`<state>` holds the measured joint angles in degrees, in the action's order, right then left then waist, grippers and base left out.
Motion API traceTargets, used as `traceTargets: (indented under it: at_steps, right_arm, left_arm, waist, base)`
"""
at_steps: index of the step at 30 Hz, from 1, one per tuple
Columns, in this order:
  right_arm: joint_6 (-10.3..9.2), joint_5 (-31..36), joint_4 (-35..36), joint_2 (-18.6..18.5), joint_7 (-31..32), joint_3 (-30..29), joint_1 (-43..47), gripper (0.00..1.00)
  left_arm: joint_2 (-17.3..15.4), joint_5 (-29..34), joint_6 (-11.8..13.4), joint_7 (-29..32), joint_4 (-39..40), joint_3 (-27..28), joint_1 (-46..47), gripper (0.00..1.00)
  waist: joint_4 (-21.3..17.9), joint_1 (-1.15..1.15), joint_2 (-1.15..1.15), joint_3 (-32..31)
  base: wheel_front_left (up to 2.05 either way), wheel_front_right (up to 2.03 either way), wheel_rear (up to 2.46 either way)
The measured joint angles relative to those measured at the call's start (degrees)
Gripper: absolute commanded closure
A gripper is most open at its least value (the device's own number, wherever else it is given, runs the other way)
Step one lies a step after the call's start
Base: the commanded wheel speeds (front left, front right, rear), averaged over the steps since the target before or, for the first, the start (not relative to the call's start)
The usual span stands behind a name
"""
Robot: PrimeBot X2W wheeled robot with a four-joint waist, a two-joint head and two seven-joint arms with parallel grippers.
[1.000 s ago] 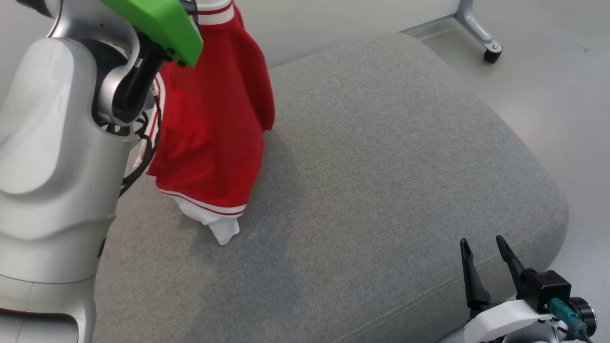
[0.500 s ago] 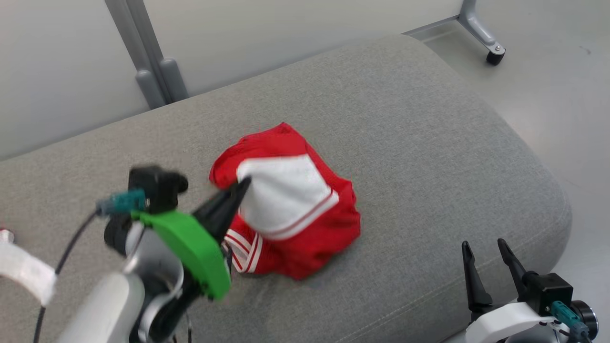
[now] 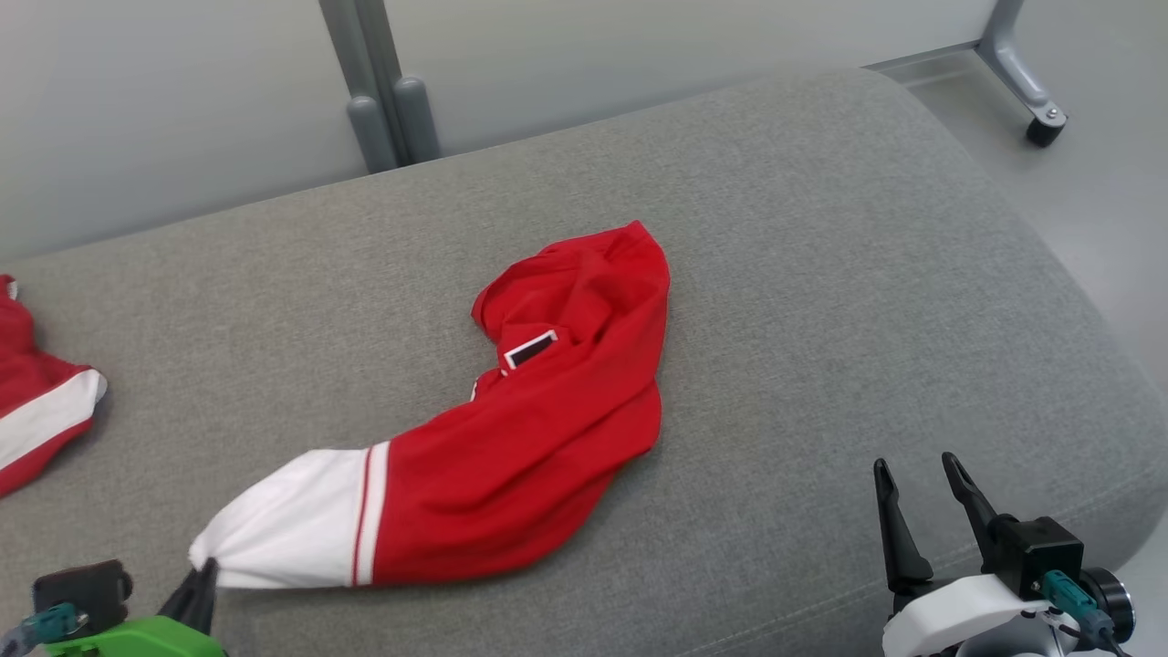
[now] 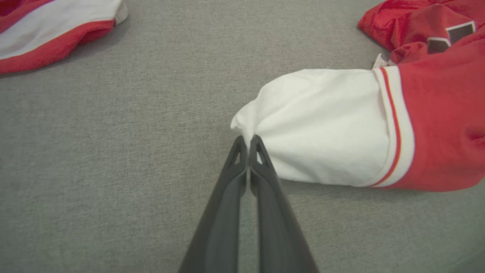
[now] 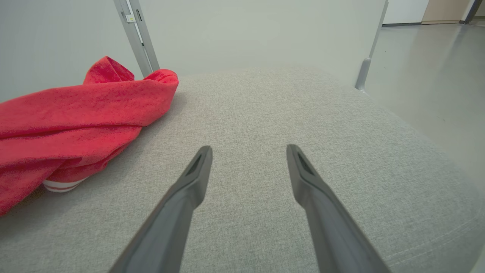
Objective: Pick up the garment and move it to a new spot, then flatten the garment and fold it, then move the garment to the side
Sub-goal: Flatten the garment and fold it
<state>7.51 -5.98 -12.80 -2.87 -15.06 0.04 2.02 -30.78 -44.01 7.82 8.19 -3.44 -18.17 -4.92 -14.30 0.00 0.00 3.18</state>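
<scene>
Evidently left gripper (image 4: 248, 138) fingers (image 4: 230, 184) tight on white garment (image 3: 520, 456) end, perhaps hem; right gripper (image 5: 249, 148) fingers (image 5: 188, 187) apart, empty.

Grey padded cushion (image 3: 821, 274), carrying a crumpled red garment (image 3: 547, 429) with one white end stretched out, and well left of that garment another red-and-white cloth (image 3: 36, 383) lying apart.

Head view: high, looks down on cushion (image 3: 821, 274); left gripper (image 3: 201, 579), right gripper (image 3: 914, 462) at bottom corners. Left wrist view: close above cushion, garment (image 4: 341, 125) to left gripper's right. Right wrist view: low, level, same garment to right gripper's left.
</scene>
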Motion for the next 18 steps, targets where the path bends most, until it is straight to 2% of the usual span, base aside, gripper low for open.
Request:
traceTargets:
  at_steps: [6, 11, 15, 17, 18]
  right_arm:
    - [0.00, 0.18, -0.36, 0.01, 0.00, 0.19, -0.25, 0.00]
    - [0.00, 0.35, -0.70, 0.00, 0.00, 0.56, -0.25, 0.00]
    - [0.00, 0.35, -0.88, 0.02, 0.00, 0.98, -0.25, 0.00]
    - [0.00, 0.34, -0.88, 0.02, 0.00, 0.94, -0.14, 0.00]
    - [0.00, 0.35, -0.87, 0.02, 0.00, 0.89, -0.01, 0.00]
  left_arm:
    - [0.02, 1.51, 0.83, -9.53, -8.78, 4.15, 2.11, 1.00]
    - [1.00, 5.58, 2.07, -15.12, -13.50, 3.19, 3.86, 1.00]
    - [2.41, 7.02, 3.05, -17.27, -17.78, 2.18, 3.96, 1.00]
    - [3.89, 6.62, 2.79, -17.38, -19.64, 1.52, 3.86, 0.97]
    - [4.60, 6.24, 2.24, -17.47, -20.40, 1.31, 3.83, 0.82]
  waist:
    - [2.54, 0.00, 0.00, 0.01]
    - [3.14, 0.00, 0.00, -0.57]
    - [2.56, 0.00, 0.00, -0.74]
    - [2.22, 0.00, 0.00, -0.77]
    - [2.06, 0.00, 0.00, -0.78]
  base:
    - [0.00, 0.00, 0.00]
    - [0.00, 0.00, 0.00]
    - [0.00, 0.00, 0.00]
    - [0.00, 0.00, 0.00]
    - [0.00, 0.00, 0.00]
